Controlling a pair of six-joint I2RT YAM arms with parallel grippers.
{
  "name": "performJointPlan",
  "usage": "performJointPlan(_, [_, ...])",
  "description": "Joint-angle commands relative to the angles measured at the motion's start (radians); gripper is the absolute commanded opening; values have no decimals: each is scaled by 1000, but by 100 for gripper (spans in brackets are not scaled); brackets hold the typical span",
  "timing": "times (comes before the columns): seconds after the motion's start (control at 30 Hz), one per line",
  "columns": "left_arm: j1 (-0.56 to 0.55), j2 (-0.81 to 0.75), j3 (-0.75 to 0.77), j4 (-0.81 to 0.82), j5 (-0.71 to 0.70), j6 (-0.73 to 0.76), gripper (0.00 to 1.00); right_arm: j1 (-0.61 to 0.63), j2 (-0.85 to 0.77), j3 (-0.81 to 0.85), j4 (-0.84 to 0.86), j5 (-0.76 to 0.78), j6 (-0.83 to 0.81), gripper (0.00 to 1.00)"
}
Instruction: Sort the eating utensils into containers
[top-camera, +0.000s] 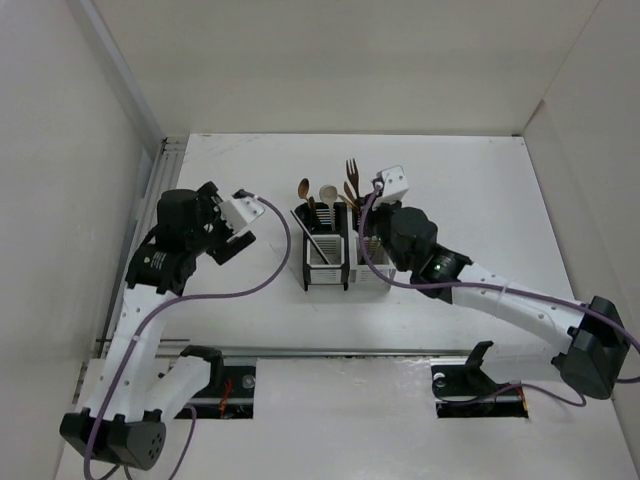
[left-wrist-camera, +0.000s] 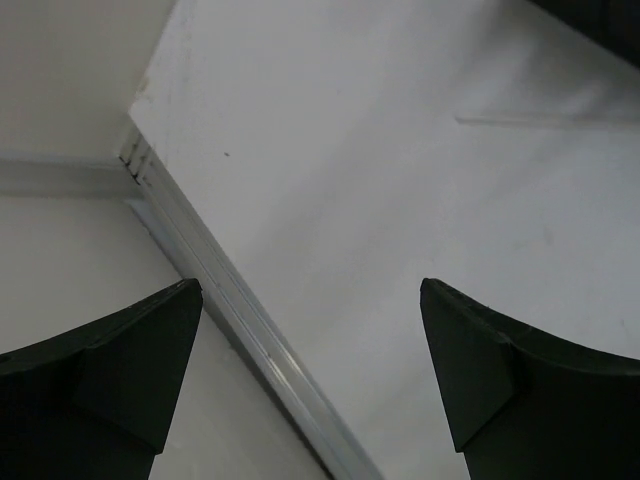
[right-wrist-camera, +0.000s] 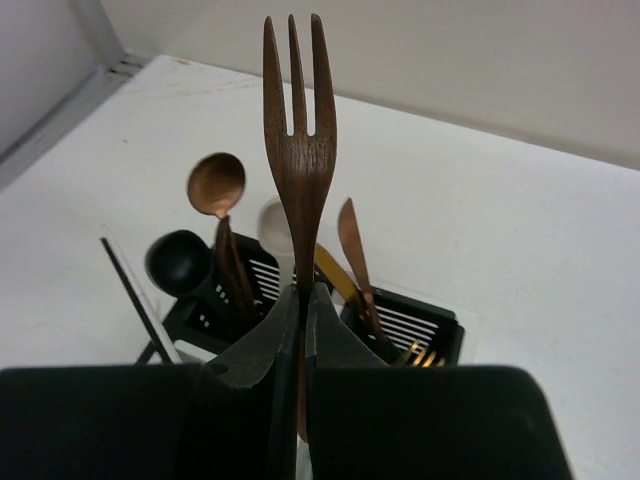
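Observation:
My right gripper (right-wrist-camera: 305, 300) is shut on the handle of a dark brown wooden fork (right-wrist-camera: 298, 150), held upright with tines up over the containers (top-camera: 330, 262). In the top view the fork (top-camera: 352, 172) stands at the block's back right. The black back compartments (right-wrist-camera: 430, 325) hold a copper spoon (right-wrist-camera: 216, 185), a black spoon (right-wrist-camera: 178, 262), a pale spoon (right-wrist-camera: 273, 228), a copper knife (right-wrist-camera: 350, 245) and gold fork tines (right-wrist-camera: 425, 355). A thin dark chopstick (top-camera: 318, 238) leans across a white front compartment. My left gripper (top-camera: 234, 243) is open and empty, left of the block.
The left wrist view shows only bare white table and a metal rail (left-wrist-camera: 250, 330) at its left edge, between the left fingers (left-wrist-camera: 130, 370). White walls surround the table. Purple cables (top-camera: 270, 275) hang from both arms near the block.

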Motion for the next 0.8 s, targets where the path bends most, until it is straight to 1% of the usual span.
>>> performJointPlan(0.0, [-6, 59, 95, -362, 34, 261, 89, 4, -26, -73, 153, -65, 9, 0])
performJointPlan(0.03, [-6, 71, 95, -440, 3, 284, 89, 4, -49, -105, 199, -65, 23, 0])
performJointPlan(0.07, [-6, 80, 95, -472, -23, 305, 89, 4, -62, -140, 232, -65, 33, 0])
performJointPlan(0.1, [-6, 89, 95, -497, -60, 330, 89, 4, -74, -214, 268, -49, 33, 0])
performJointPlan(0.13, [-6, 90, 66, -514, -101, 374, 89, 4, -83, -251, 355, -49, 33, 0])
performJointPlan(0.17, [6, 90, 41, -523, -147, 399, 87, 4, -83, -283, 400, -39, 14, 0])
performJointPlan(0.2, [6, 65, 14, -523, -238, 422, 87, 4, -83, -314, 443, -28, 13, 0])
performJointPlan(0.23, [35, 51, -38, -523, -277, 453, 86, 4, -83, -360, 480, -28, 4, 0])
performJointPlan(0.27, [46, 36, -61, -511, -305, 512, 86, 4, -58, -375, 544, -17, 4, 0])
performJointPlan(0.3, [46, 19, -80, -501, -336, 539, 86, 4, -44, -391, 578, -17, 4, 0])
performJointPlan(0.33, [57, -11, -103, -500, -336, 560, 86, 4, -30, -423, 654, -17, 4, 0])
performJointPlan(0.43, [57, -33, -130, -500, -336, 586, 86, 4, 21, -466, 768, -17, 4, 0])
performJointPlan(0.5, [57, -24, -169, -513, -362, 586, 86, 4, 44, -486, 830, -26, 16, 0])
performJointPlan(0.6, [66, -13, -225, -534, -381, 568, 86, 4, 76, -513, 884, -26, 27, 0])
performJointPlan(0.77, [66, 16, -239, -514, -344, 530, 86, 4, 107, -544, 921, -37, 46, 0])
